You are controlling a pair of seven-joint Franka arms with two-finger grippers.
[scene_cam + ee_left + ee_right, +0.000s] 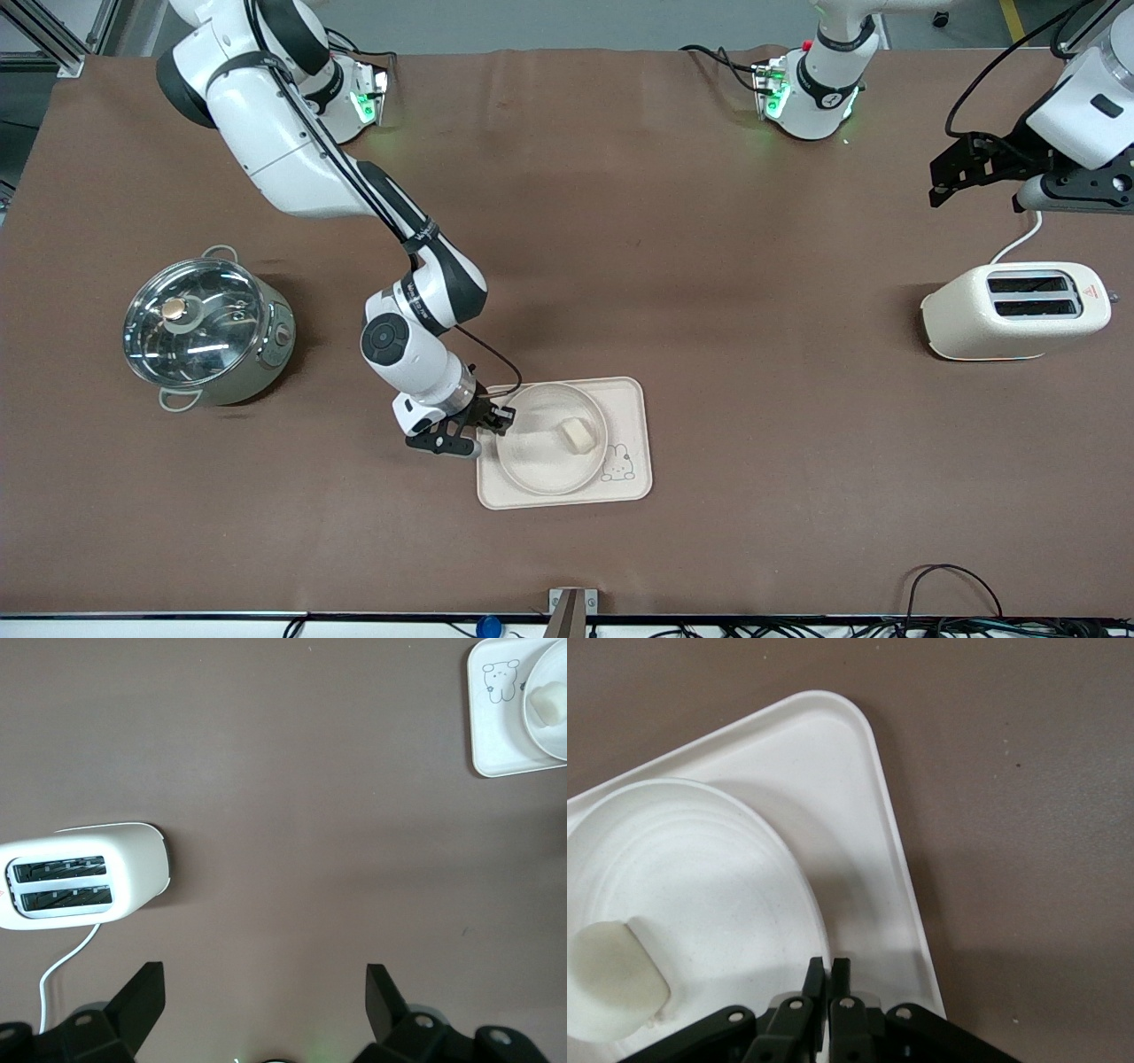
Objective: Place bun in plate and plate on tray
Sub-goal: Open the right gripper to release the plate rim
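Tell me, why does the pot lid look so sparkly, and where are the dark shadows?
Front view: the pot lid is shiny glass, mirroring bright streaks of overhead light; soft shadows lie beside the pot and the toaster. Right wrist view: the right gripper, fingers closed at the plate rim, darkens the tray beneath; the bun looks slightly soft. Left wrist view: even light, no glare, left gripper open.

Matt cream tray [564, 495], smooth plate [532, 470], shiny metal pot [209, 332].
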